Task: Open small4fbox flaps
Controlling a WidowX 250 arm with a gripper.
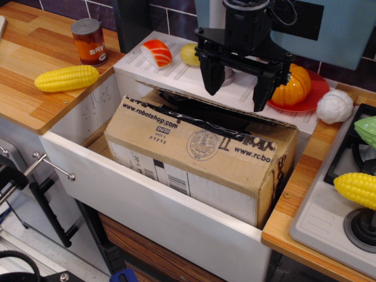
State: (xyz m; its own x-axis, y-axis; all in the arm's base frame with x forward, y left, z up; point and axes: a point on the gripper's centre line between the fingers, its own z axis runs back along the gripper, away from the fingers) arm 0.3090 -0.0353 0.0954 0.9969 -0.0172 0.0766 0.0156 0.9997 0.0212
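The small4fbox (194,161) is a brown cardboard box printed "www.robotshop.com" with a round stamp and a white barcode label. It sits tilted inside the white sink basin (147,202). Its near flap (194,138) faces me, with torn black tape along its upper edge. Behind that edge a dark gap shows, and a far flap (235,100) with a jagged rim lies toward the back. My black gripper (238,88) hangs open just above the back of the box, fingers pointing down, holding nothing.
A toy corn (66,77) and a can (89,41) lie on the left wooden counter. Sushi (157,53), a lemon-like piece (189,54), a pumpkin (296,85) on a red plate, and a white garlic (334,106) sit behind. A second corn (356,189) lies on the stove.
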